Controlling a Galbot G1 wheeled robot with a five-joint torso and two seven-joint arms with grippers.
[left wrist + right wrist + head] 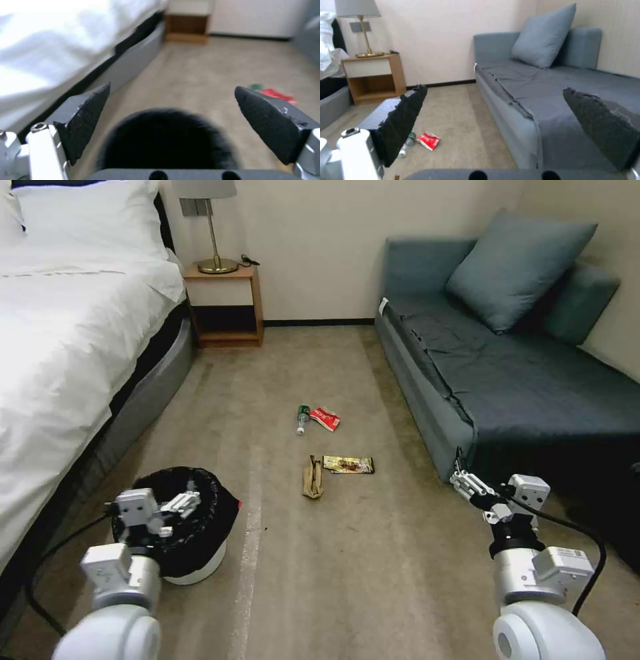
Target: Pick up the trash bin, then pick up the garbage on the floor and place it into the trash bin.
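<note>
Left hand (189,503): fingers apart, above the bin (193,540)
Right hand (465,483): fingers apart, near the sofa (467,380)
Garbage (327,443): on the floor

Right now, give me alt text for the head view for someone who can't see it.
Left hand, open, hovers over the black-lined bin on the carpet beside a white bed. Ahead lie a bottle, red wrapper, gold wrapper and tan paper. Right hand waits by the blue sofa.
</note>
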